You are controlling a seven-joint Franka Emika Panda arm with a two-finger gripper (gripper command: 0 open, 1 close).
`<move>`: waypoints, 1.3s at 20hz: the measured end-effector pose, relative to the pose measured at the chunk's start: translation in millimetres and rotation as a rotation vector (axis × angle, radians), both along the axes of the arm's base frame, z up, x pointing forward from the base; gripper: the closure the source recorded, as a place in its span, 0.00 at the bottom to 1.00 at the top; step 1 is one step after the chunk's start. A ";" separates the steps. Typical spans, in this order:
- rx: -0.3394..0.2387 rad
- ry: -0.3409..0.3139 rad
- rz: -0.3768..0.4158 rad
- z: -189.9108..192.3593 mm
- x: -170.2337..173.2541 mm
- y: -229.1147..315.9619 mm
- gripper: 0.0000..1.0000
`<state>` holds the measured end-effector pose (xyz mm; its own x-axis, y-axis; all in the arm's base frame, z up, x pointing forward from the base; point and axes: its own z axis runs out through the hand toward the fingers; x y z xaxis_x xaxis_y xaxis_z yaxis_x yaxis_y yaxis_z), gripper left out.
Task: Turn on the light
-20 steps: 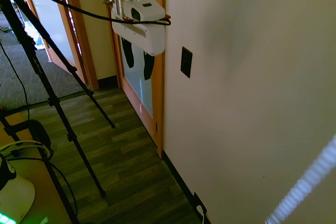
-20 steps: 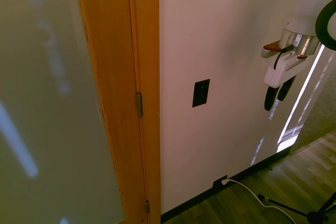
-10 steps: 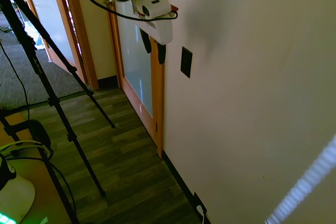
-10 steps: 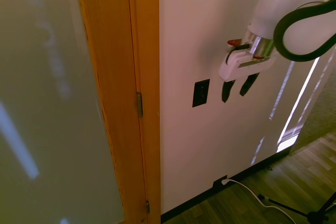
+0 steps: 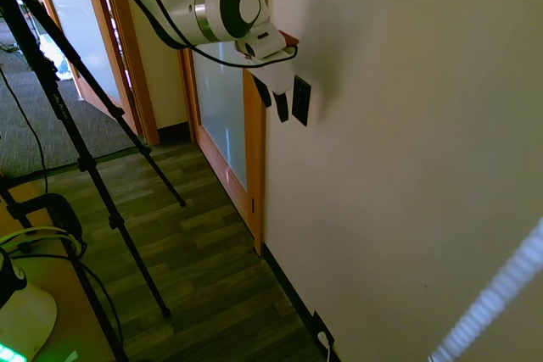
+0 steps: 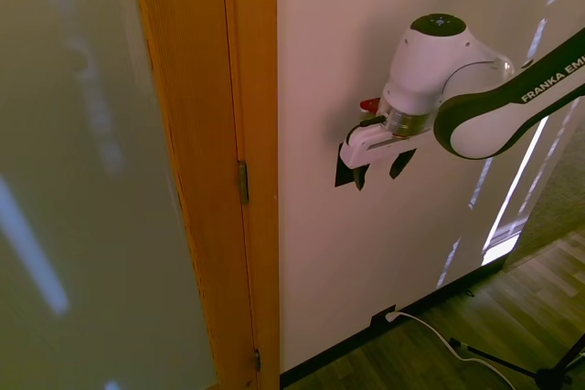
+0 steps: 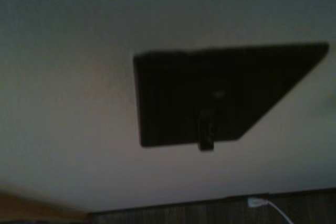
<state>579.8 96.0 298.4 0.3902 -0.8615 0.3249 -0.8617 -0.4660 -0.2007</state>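
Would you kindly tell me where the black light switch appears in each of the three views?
First exterior view: light switch on the wall, upper centre, just right of the tool.
Second exterior view: light switch centre, mostly behind the tool.
Wrist view: light switch fills the centre.
Shared landmark: the white cable at the baseboard.

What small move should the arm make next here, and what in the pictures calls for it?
Probably a short push in toward the wall, then a nudge against the toggle. The tool is open and sits right at the black switch plate, one finger overlapping it in the second exterior view. The wrist view shows the plate close up with its small toggle sticking out; whether a finger touches it cannot be told.
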 end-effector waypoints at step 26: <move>0.019 -0.152 -0.004 -26.3 27.3 -0.6 1.00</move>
<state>607.1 95.4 272.1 0.3339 -0.8696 0.3638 -0.8227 -0.4572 -0.3379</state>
